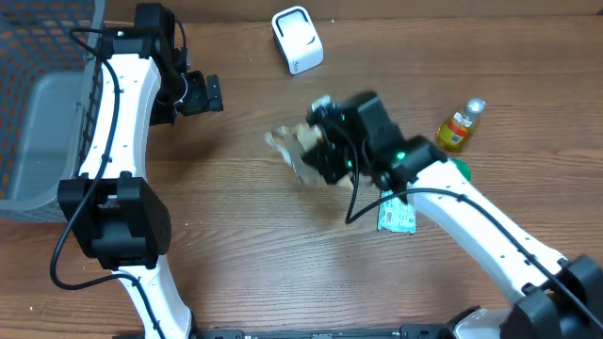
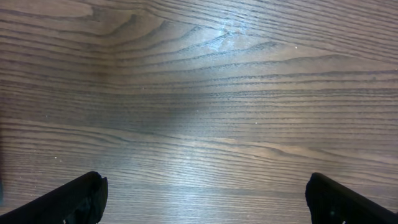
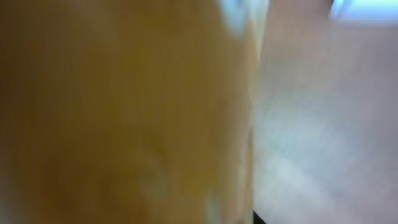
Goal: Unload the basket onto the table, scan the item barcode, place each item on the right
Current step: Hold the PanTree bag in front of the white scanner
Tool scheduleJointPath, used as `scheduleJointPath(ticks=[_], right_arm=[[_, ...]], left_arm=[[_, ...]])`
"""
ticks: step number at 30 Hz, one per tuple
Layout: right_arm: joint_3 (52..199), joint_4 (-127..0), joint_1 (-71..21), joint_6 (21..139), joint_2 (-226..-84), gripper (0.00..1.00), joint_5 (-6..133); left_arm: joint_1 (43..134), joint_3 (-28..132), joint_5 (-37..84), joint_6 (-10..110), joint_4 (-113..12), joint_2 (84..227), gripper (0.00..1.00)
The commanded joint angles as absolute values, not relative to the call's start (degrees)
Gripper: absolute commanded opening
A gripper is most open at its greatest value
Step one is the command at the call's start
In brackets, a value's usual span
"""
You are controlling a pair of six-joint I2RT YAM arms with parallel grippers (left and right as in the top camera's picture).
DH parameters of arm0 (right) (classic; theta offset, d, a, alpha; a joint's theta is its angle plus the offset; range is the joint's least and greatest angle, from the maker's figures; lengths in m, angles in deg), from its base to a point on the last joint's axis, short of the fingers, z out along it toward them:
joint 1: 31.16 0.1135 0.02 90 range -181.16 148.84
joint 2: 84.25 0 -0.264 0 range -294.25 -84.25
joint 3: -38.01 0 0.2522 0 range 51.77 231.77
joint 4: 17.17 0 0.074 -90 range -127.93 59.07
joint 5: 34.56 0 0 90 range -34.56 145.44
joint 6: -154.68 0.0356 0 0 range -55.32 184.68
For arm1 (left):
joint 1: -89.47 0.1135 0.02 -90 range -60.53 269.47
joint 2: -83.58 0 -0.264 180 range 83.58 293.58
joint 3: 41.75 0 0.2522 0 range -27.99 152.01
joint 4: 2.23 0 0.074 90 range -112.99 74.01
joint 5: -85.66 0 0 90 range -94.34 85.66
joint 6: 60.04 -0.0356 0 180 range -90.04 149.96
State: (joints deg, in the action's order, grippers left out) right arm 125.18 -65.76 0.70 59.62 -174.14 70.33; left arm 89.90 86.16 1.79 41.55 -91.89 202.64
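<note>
The right arm reaches from the lower right toward table centre. The right gripper [image 1: 309, 141] pinches a pale item [image 1: 285, 151], blurred, apparently a clear packet, well short of the white scanner [image 1: 297, 40]. The left arm extends forward, with the left gripper [image 1: 209, 94] spread wide above the table [image 2: 199, 93].

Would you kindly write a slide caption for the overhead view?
Right gripper holds a clear-wrapped item near the white scanner; left gripper hangs open.

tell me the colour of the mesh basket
The basket is grey, seen best in the overhead view.
</note>
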Motion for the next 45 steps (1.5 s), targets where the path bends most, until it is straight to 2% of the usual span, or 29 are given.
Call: scheduleJointPath(ticks=[1, 5, 12, 23, 28, 45], right_arm=[[136.5, -66.4, 0.6, 51.8, -173.0, 0.04, 65.9], [140.9, -63.0, 0.6, 43.9, -173.0, 0.04, 60.3], [140.9, -46.9, 0.6, 27.5, -177.7, 0.04, 47.3], [140.9, -21.1, 0.2, 13.1, -195.6, 0.04, 42.4], [140.9, -9.9, -1.3, 12.8, -203.8, 0.04, 41.7], [140.9, -5.1, -3.0, 19.9, -211.9, 0.04, 45.2]], left_arm=[[90.0, 86.9, 1.2, 41.1, -92.1, 202.0, 1.00], [90.0, 86.9, 1.2, 41.1, -92.1, 202.0, 1.00], [90.1, 86.9, 1.2, 41.1, -92.1, 202.0, 1.00], [89.9, 86.9, 1.2, 41.1, -92.1, 202.0, 1.00], [89.9, 86.9, 1.2, 41.1, -92.1, 202.0, 1.00], [89.9, 86.9, 1.2, 41.1, -92.0, 202.0, 1.00]])
